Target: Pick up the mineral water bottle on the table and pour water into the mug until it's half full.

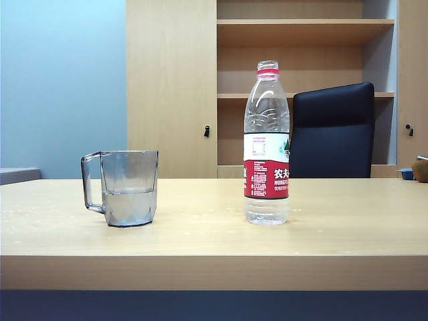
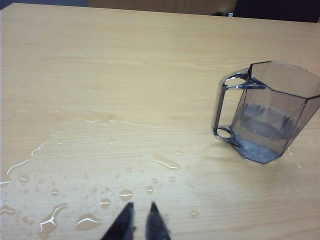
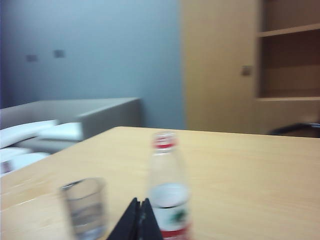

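The mineral water bottle (image 1: 267, 147) stands upright and uncapped on the table (image 1: 200, 234), right of centre, with little water left in its base. The mug (image 1: 127, 190) stands to its left, handle to the left, holding water (image 1: 130, 206) to nearly half of its height. Neither gripper shows in the exterior view. In the left wrist view my left gripper (image 2: 141, 204) hovers over the wet table, well away from the mug (image 2: 272, 115), its tips a narrow gap apart and empty. In the blurred right wrist view my right gripper (image 3: 140, 201) is shut and empty, back from the bottle (image 3: 167, 195) and mug (image 3: 85, 207).
Spilled water drops and streaks (image 2: 87, 220) lie on the table near my left gripper. A black office chair (image 1: 332, 130) and a wooden shelf unit (image 1: 301, 40) stand behind the table. Small objects (image 1: 418, 170) sit at the far right edge.
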You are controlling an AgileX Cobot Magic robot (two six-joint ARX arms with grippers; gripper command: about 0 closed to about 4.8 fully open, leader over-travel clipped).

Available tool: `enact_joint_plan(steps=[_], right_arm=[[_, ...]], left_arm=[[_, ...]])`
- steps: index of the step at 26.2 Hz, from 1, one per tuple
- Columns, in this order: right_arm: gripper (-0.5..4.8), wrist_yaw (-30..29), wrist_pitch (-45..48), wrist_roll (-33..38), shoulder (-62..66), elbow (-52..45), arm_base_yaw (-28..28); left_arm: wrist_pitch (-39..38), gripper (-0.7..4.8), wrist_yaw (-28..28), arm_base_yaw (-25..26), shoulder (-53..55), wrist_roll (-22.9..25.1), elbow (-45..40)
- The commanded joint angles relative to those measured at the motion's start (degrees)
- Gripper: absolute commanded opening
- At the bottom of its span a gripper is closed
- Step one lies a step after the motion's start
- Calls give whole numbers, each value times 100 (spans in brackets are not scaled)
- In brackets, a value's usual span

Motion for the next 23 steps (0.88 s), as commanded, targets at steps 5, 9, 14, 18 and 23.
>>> enact_joint_plan(steps=[5,9,14,18,23], right_arm=[[-5,-66,-367,17,-13,-811,-2232],[-5,-367,-763,17,-15,-1263,-2986],[-5,-551,-1172,11,-2,-1263,-3493],[-5,-564,-1180,11,-4,-1263,-3534],[-5,-573,-1182,11,-4,-1263,-3532]], left_arm=[[24,35,-7,4,7,7,0],[24,35,-7,4,7,7,0],[24,35,-7,4,7,7,0],[24,35,-7,4,7,7,0],[24,35,-7,4,7,7,0]])
